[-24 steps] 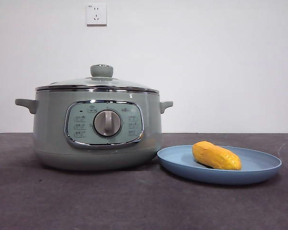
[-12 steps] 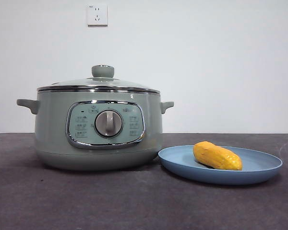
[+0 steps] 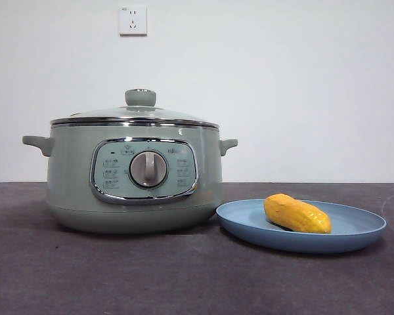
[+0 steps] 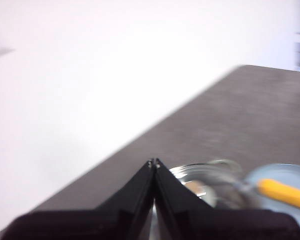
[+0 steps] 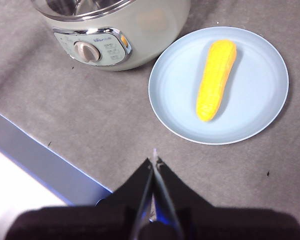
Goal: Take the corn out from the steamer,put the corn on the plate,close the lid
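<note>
From my console the job looks finished: the corn (image 3: 297,214) lies on the plate (image 3: 354,236) just beside the pot (image 3: 134,174), the lid (image 3: 139,111) sits on the pot, and my left gripper (image 4: 153,162) and right gripper (image 5: 155,161) are both pinched closed and empty, clear of the pot.

a dark grey table (image 3: 184,275) with a slightly mottled, matte top carries two things. the pale green steamer (image 3: 134,177) stands on it with its base flat on the surface, dial facing the front. just beside it, near but not clearly touching, the light-blue plate (image 3: 354,236) rests flat on the table. in the right wrist view a table edge shows.
</note>
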